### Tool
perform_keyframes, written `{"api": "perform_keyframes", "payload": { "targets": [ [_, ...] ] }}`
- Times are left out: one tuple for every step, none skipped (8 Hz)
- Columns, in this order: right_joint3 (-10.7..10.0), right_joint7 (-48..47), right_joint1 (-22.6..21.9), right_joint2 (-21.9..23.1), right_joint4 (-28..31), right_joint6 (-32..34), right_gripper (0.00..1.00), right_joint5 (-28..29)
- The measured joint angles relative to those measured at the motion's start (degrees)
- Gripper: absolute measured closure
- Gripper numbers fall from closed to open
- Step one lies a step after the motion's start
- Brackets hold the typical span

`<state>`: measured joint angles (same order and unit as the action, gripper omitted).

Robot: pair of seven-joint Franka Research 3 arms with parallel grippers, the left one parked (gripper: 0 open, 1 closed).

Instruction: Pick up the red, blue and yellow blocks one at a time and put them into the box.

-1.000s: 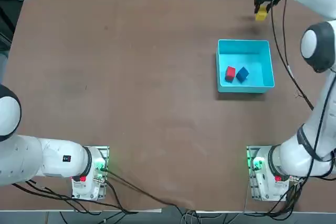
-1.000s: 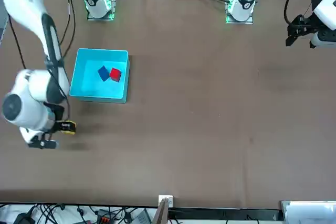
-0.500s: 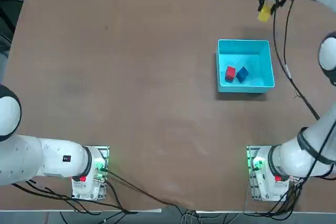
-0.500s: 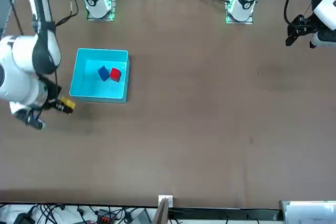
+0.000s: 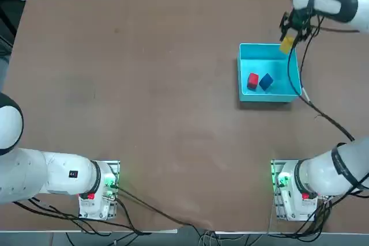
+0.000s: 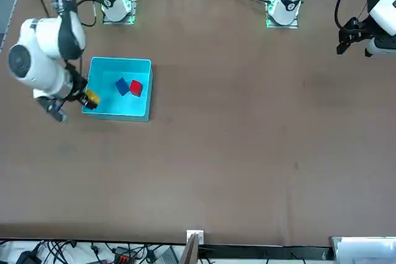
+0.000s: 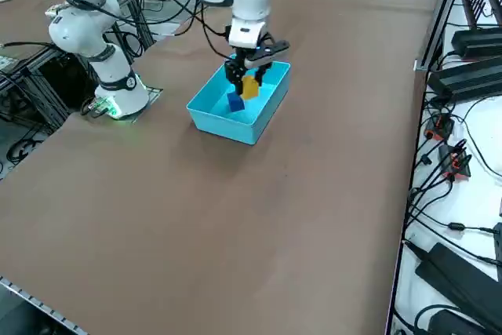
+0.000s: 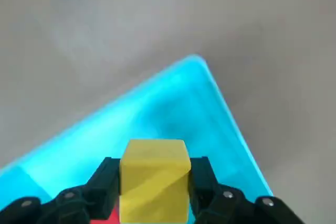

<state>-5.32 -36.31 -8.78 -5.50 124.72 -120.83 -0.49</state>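
My right gripper (image 5: 287, 42) is shut on the yellow block (image 5: 286, 45), holding it in the air over the far right corner of the cyan box (image 5: 288, 90). In the wrist view the yellow block (image 8: 155, 179) sits clamped between the black fingers (image 8: 105, 182) with the box wall (image 8: 220, 103) below. The red block (image 5: 252, 80) and blue block (image 5: 266, 81) lie side by side inside the box. From the front, the gripper (image 6: 86, 100) holds the yellow block (image 6: 91, 97) at the box's (image 6: 117, 114) left edge. The right side view shows the yellow block (image 7: 250, 86) above the blue block (image 7: 235, 102) in the box (image 7: 227, 127).
Brown tabletop surrounds the box on all sides. A black cable (image 5: 323, 113) trails from the right arm over the table beside the box. The arm bases with green lights (image 5: 282, 182) stand at the near edge. Cables and equipment (image 7: 463, 154) lie beyond the table's far edge.
The right gripper carried the yellow block from above the table beyond the box's far side, swinging it toward the robot until it hangs over the box's far right corner.
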Motion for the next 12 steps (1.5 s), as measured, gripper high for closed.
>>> {"api": "perform_keyframes", "payload": {
  "targets": [
    [0.03, -1.01, -1.06, 0.97, 3.15, -0.63, 0.30, -0.40],
    [0.05, -3.14, -1.62, 1.41, 5.05, -1.23, 0.30, -0.60],
    [0.04, -4.80, -1.71, 1.63, 5.99, -1.51, 0.30, -0.84],
    [0.02, -5.24, -1.71, 1.65, 6.32, -1.51, 0.30, -1.98],
    [0.03, -5.31, -1.76, 1.63, 6.77, -1.50, 0.30, -4.01],
    [0.07, -3.55, -2.05, 1.51, 7.42, -1.50, 0.30, -5.53],
    [0.11, -0.17, -2.80, 1.21, 7.99, -1.51, 0.30, -5.98],
    [0.20, 3.91, -3.59, 0.83, 8.29, -1.51, 0.30, -6.14],
    [0.32, 8.89, -4.00, 0.53, 8.34, -1.51, 0.30, -6.26],
    [0.29, 14.77, -4.05, 0.49, 8.37, -1.47, 0.30, -6.33],
    [0.19, 19.84, -3.99, 0.51, 8.49, -1.45, 0.30, -6.33],
    [0.08, 22.55, -3.98, 0.52, 8.87, -1.75, 0.30, -6.33]
  ]
}}
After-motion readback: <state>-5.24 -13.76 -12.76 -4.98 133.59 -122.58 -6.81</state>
